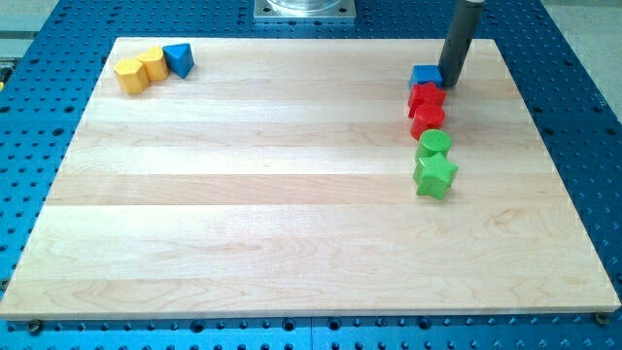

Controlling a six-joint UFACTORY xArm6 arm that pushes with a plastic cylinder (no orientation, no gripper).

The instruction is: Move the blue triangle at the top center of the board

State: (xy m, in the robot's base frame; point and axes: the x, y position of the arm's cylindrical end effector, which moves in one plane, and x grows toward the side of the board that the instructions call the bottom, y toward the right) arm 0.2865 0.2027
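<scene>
The blue triangle (179, 59) lies at the view's top left of the wooden board (292, 194), touching the right side of two yellow blocks (141, 70). My tip (452, 84) is far from it, at the view's top right, right beside a blue cube (425, 75) on that cube's right edge. The dark rod rises from the tip toward the view's top.
Below the blue cube runs a column of blocks: two red blocks (427, 107), a green rounded block (434, 145) and a green star (435, 176). A metal mount (305, 9) sits beyond the board's top edge. Blue perforated table surrounds the board.
</scene>
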